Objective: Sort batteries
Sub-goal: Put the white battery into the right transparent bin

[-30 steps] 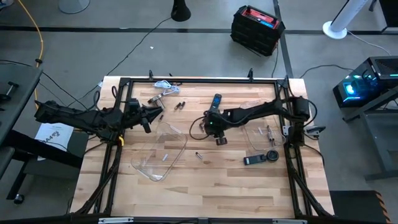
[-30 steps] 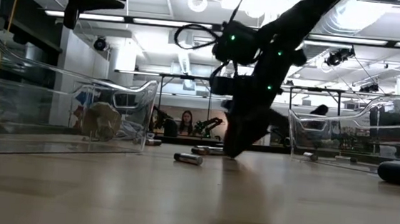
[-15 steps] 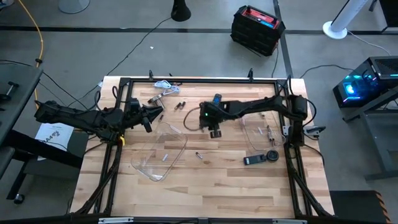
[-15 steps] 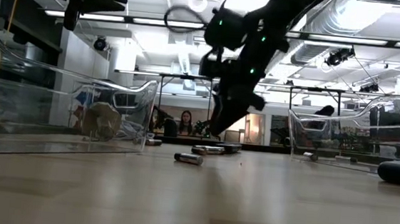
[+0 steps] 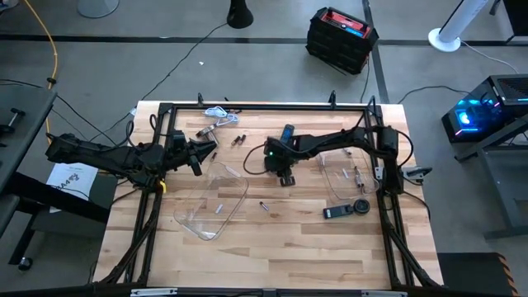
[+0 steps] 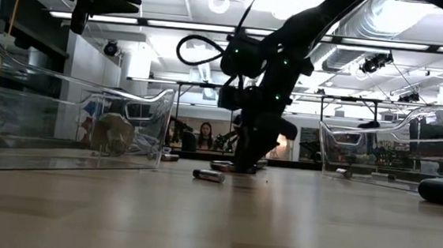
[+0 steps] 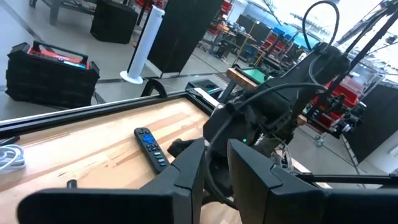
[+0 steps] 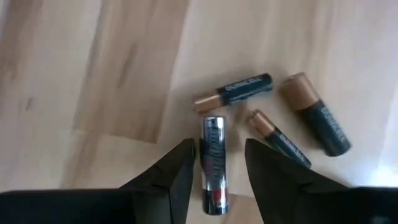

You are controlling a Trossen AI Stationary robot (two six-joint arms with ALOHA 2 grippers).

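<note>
In the right wrist view, several batteries lie on the wood. A silver one [image 8: 212,165] lies between the fingers of my open right gripper [image 8: 217,171], and I cannot tell whether they touch it. Three dark coppery-ended ones [image 8: 233,92] [image 8: 280,138] [image 8: 314,121] lie just beyond. My right gripper [image 5: 285,175] is low over the table's middle. Single batteries lie at the near side [image 5: 264,205] and the far side [image 5: 239,139]. My left gripper [image 5: 198,157] waits above the table's left, its fingers a narrow gap apart [image 7: 216,177].
A clear tray [image 5: 210,202] with a battery in it sits left of centre, and another clear tray [image 5: 346,177] holding batteries sits on the right. The black remote [image 5: 287,134] lies just beyond my right gripper. A black device [image 5: 338,212] and a round object [image 5: 361,206] lie near the right tray.
My right gripper rose off the table, shifted a little toward the far edge and the left, and came down again over the cluster of batteries. The batteries and trays have stayed where they were.
</note>
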